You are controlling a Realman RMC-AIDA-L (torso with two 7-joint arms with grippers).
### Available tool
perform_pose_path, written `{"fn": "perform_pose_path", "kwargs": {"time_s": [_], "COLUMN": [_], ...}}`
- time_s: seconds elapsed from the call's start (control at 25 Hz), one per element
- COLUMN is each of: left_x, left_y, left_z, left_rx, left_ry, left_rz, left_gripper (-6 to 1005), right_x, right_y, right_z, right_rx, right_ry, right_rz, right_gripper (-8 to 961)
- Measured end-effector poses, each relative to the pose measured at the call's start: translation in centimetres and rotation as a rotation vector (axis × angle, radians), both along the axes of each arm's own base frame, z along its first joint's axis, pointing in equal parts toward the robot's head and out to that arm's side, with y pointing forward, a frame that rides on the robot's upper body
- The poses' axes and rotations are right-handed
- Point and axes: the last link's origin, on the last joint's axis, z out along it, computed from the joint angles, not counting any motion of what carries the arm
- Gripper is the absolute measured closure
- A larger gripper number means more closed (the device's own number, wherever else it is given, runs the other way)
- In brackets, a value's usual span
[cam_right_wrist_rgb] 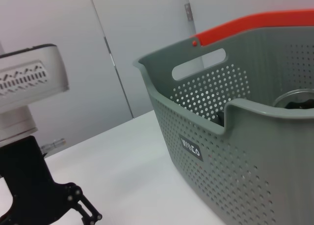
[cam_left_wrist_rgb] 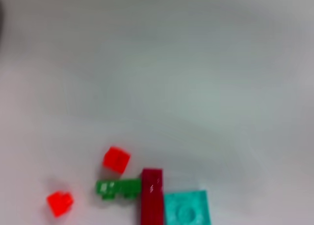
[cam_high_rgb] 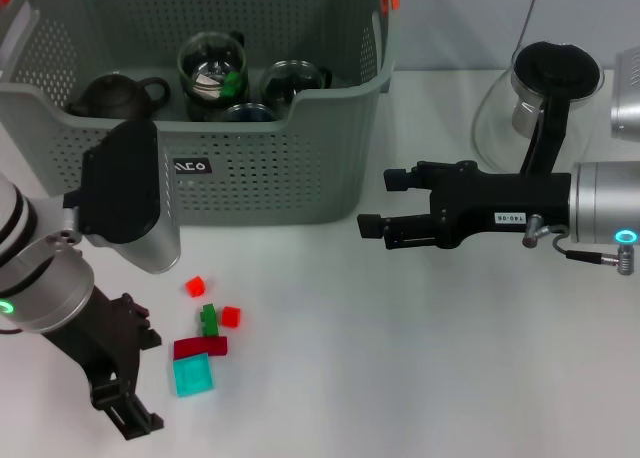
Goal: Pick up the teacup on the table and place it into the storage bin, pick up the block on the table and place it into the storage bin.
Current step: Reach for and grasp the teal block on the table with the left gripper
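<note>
Beside the storage bin, the right end effector hangs spread; only head and left wrist views show blocks.

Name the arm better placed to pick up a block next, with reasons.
Left, probably. The left gripper hovers beside the blocks, which sit low in its wrist view. The right gripper hangs open and empty near the storage bin, farther away.

You see the left arm only partly, its body cut off at the head view's edge; the teal block is cropped in the left wrist view.
</note>
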Motion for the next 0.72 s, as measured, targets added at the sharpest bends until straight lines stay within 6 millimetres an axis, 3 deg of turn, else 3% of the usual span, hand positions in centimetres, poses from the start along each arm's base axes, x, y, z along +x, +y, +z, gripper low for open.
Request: {"fn": "perform_pose_path", "kwargs": {"time_s": [0.28,0.72], "left_x": [-0.5,0.4], "left_y": [0.4,1.1], "left_z": [-1.1,-2.7], "left_rx": [-0.026,-0.062], "left_ry": [0.127,0.168], "left_rz": [0.018,-0.003], "left_gripper": [46,49], "right_x": [0.0,0.3], "right_y": [0.0,-0.1], "right_z": [0.1,0.1], "right_rx": [-0.001,0.001], "right_ry": [0.001,0.002], "right_rz": [0.002,-0.003], "right_gripper": [38,38]}}
